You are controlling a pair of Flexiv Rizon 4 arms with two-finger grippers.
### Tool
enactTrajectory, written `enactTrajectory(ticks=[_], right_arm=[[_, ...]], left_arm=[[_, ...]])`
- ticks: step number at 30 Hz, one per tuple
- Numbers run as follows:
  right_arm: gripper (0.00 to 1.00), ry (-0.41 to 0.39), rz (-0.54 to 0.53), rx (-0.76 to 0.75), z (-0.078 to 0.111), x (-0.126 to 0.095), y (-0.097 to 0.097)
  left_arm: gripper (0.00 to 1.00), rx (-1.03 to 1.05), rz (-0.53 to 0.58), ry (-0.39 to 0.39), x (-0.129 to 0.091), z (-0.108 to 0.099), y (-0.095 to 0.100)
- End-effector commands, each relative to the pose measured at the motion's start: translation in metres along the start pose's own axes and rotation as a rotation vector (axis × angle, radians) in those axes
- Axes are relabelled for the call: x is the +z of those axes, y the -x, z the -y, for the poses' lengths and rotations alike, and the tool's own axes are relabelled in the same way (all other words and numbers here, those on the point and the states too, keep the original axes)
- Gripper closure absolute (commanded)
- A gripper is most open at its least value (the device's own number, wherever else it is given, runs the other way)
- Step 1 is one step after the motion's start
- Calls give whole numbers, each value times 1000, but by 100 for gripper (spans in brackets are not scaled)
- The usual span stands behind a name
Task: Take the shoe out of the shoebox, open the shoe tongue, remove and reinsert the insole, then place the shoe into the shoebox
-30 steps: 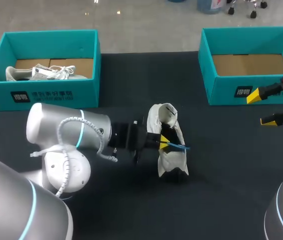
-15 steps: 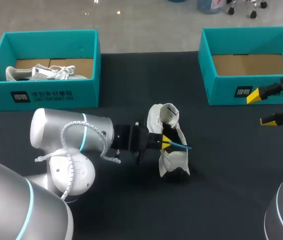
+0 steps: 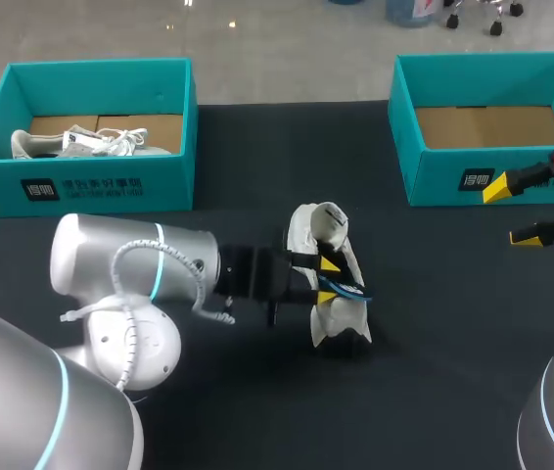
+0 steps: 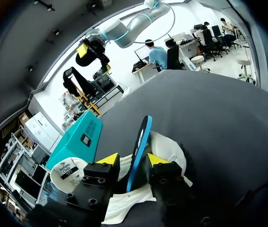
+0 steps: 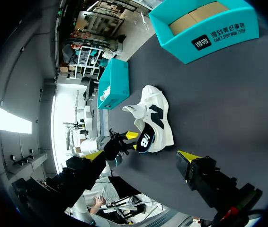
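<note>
- Left gripper (image 3: 327,274): comes in from 9 o'clock of the shoe. Its yellow-tipped fingers (image 4: 108,159) are open, one on each side of the insole.
- Insole (image 4: 140,137): blue-edged, stands on edge between the left fingers and sticks partly out of the shoe's opening.
- Shoe (image 3: 329,315): white with a dark inside, lying on the black table (image 3: 434,333) near its middle, outside both boxes.
- Right gripper (image 3: 512,211): at 3 o'clock of the shoe and well apart from it. Its fingers are spread and hold nothing.
- Right shoebox (image 3: 473,147): teal, at 2 o'clock of the shoe, showing its cardboard floor.
- Left shoebox (image 3: 91,181): teal, at 10 o'clock of the shoe.
- Second shoe (image 3: 81,143): pale, lying inside the left shoebox.
</note>
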State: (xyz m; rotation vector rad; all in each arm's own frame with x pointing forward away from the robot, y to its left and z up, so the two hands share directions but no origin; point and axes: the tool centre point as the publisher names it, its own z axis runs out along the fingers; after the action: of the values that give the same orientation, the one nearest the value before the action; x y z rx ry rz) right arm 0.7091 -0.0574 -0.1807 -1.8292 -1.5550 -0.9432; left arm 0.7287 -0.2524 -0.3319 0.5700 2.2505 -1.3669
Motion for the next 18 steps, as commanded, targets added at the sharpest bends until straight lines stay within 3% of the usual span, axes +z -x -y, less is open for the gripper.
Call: enactTrajectory(ticks=[1,2,3,18], right_arm=[[0,0,1,1,0,0,0],[0,0,1,1,0,0,0],[0,0,1,1,0,0,0],[0,0,1,1,0,0,0]], left_arm=[[83,-3,-15,6,0,-5,-2],[98,-3,-16,6,2,-7,-3],[100,-3,-21,10,3,-9,-3],[100,-5,-24,41,5,-33,1]])
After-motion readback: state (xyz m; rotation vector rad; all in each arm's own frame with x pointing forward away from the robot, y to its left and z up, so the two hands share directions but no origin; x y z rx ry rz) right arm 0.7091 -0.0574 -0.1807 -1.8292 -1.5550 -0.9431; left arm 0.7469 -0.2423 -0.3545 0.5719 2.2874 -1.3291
